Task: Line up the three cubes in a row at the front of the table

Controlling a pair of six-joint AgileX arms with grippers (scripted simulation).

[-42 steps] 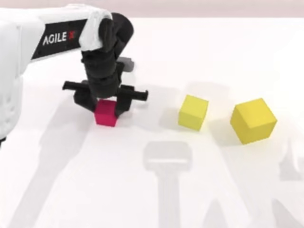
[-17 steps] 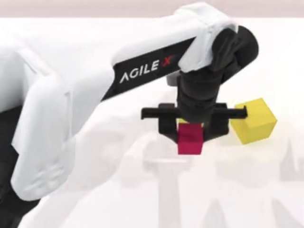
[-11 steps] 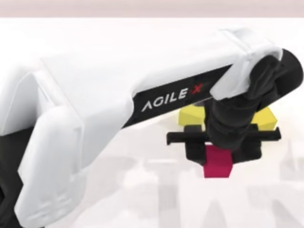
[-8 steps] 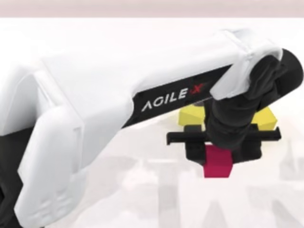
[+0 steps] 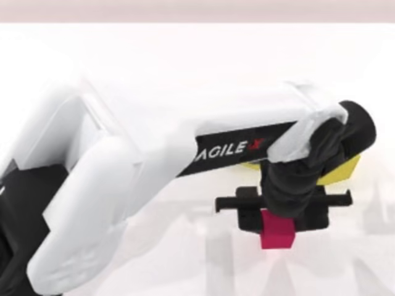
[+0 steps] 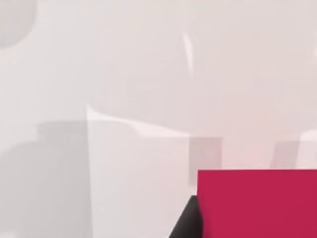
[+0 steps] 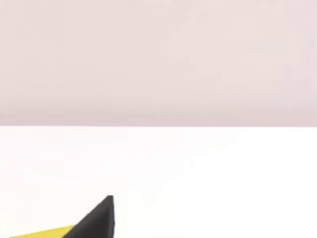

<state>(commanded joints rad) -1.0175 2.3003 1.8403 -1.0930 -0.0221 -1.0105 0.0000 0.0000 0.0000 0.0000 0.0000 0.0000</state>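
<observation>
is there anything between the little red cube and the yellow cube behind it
Yes. In the top view the left claw, shut on the small magenta-red matte cube, and its black wrist stand between it and the yellow matte cube.

Bulky, glossy white shell segments of the left arm (image 5: pixel 117 185) filling the left and centre of the top view, rounded at the edges; black flat panel along the forearm, lettered "AGILE" in white with a red "X"; matte black housing at the lower left of the frame; rounded black wrist at the right, ending in the black two-finger left gripper (image 5: pixel 278 217) with a straight black crossbar; dark, wedge-shaped black finger tip (image 6: pixel 188 223) at the bottom of the left wrist view.
</observation>
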